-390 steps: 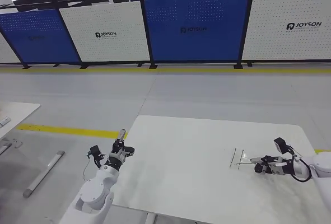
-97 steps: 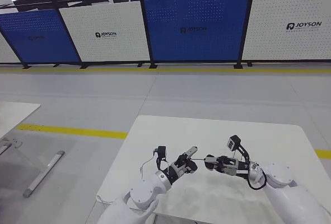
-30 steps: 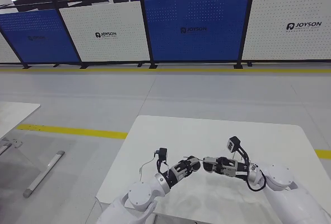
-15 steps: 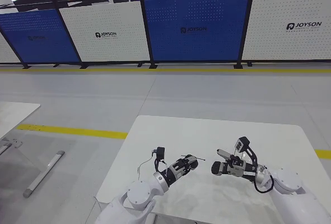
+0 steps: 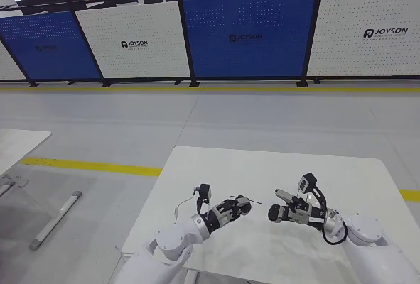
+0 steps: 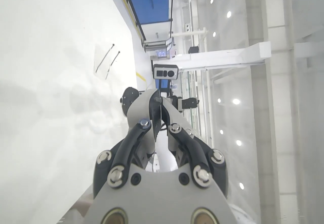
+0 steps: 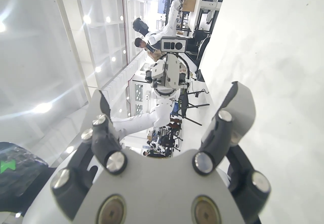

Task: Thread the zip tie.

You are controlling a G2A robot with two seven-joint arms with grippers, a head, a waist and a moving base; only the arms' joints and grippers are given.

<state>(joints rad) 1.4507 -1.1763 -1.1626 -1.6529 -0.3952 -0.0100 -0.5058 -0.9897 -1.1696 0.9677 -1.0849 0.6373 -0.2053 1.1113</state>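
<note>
Zip tie [image 5: 249, 201]: where do we have it?

We hold it in the left gripper [image 5: 238, 205], above the table [image 5: 266, 163], roughly midway across. The jaws are pinched flat on the thin strap, and a short length sticks out toward the right gripper [image 5: 274, 203].

And the right one?

Spread wide with nothing in it, facing the left one and a little apart from it.

So how do we do the threading well?

We judge that we should line the right gripper up with the free end before we close. The strap is thin and springy, and it will likely flick aside if we nudge it. We take it close to the tip, then bend it round to the head. Which end is the head, we cannot tell.

Anything to steer clear of?

The two spare ties [image 6: 104, 58] lying side by side on the table, farther off.
</note>
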